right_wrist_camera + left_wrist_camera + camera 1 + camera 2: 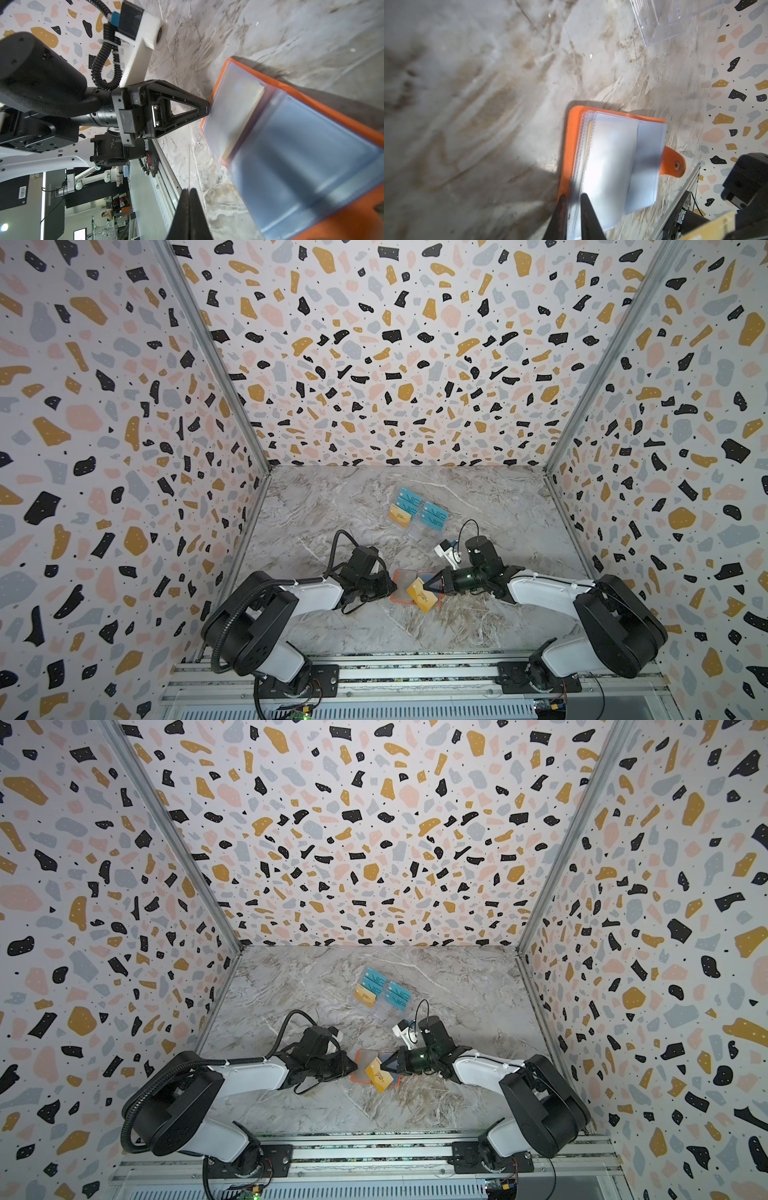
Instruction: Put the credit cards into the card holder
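Between your two hands on the desk [332, 506], the card holder [405, 583] is lying open, your left hand [394, 587] pinching its clear sleeves [610, 158] while your right hand [426, 584] is gripping a credit card [422, 596] slantwise just over the half nearest it.

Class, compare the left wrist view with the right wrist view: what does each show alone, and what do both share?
Left wrist only: the clear rack and the face of the tan credit card. Right wrist only: the whole left gripper, jaws pinching the edge of the card holder. Both: that open orange card holder on the marble table.
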